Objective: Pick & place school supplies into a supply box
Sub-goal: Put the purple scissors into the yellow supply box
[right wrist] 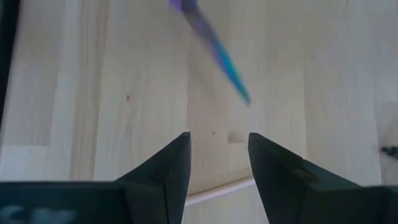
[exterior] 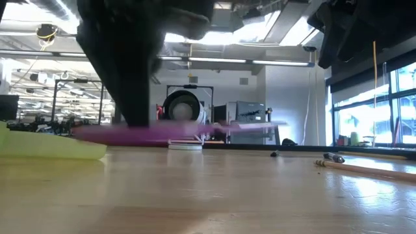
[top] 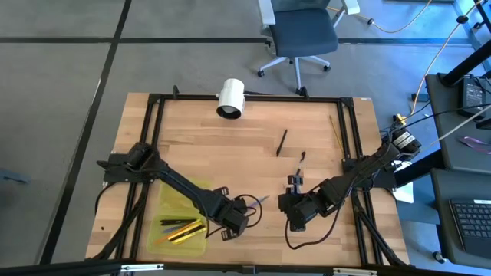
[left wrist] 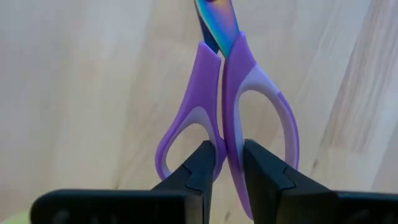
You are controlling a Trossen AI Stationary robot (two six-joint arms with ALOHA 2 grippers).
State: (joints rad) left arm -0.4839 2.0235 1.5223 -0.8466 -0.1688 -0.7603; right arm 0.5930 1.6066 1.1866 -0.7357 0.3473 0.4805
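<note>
The purple-handled scissors (left wrist: 227,93) hang over the wood table a little right of the supply box (top: 184,201), their blades (right wrist: 214,50) pointing toward the right arm. My left gripper (left wrist: 227,158) is shut on their handles. The supply box is a yellow-green tray at the near left with yellow, orange and black pens (top: 180,228) lying in it. My right gripper (right wrist: 219,155) hovers open over bare wood near the scissors' tip, touching nothing. A black pen (top: 281,142) and a yellow pencil (top: 336,129) lie flat farther back. My left gripper pinches the two inner bars of the scissors' handle loops (left wrist: 227,134), where the loops meet, between its two fingers (left wrist: 202,165). The fingers come from above, slanting down. The scissors (exterior: 175,132) are lifted clear of the table and lie about level, closed.
A white cylinder (top: 230,98) lies at the table's far edge. A small black piece (top: 301,156) lies behind my right gripper (top: 295,218). A pale pencil (exterior: 364,168) lies on the right. Black frame rails (top: 149,153) border the table.
</note>
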